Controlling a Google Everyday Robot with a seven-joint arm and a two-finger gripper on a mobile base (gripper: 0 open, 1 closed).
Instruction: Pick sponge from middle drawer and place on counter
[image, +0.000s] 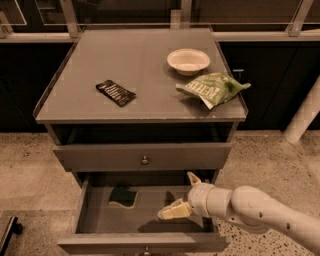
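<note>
The sponge (124, 196), dark green with a yellowish layer, lies flat on the floor of the open middle drawer (145, 243), towards its back left. My gripper (182, 195) is over the right half of the drawer, to the right of the sponge and apart from it. It is open and empty, with one finger (172, 211) pointing left towards the sponge and the other finger (193, 178) pointing up. The counter (145, 60) is the grey cabinet top above.
On the counter lie a black snack bar wrapper (115, 92), a white bowl (188, 61) and a green chip bag (212, 87). A partly open drawer with a metal knob (144, 160) sits just above the open drawer. The floor is speckled.
</note>
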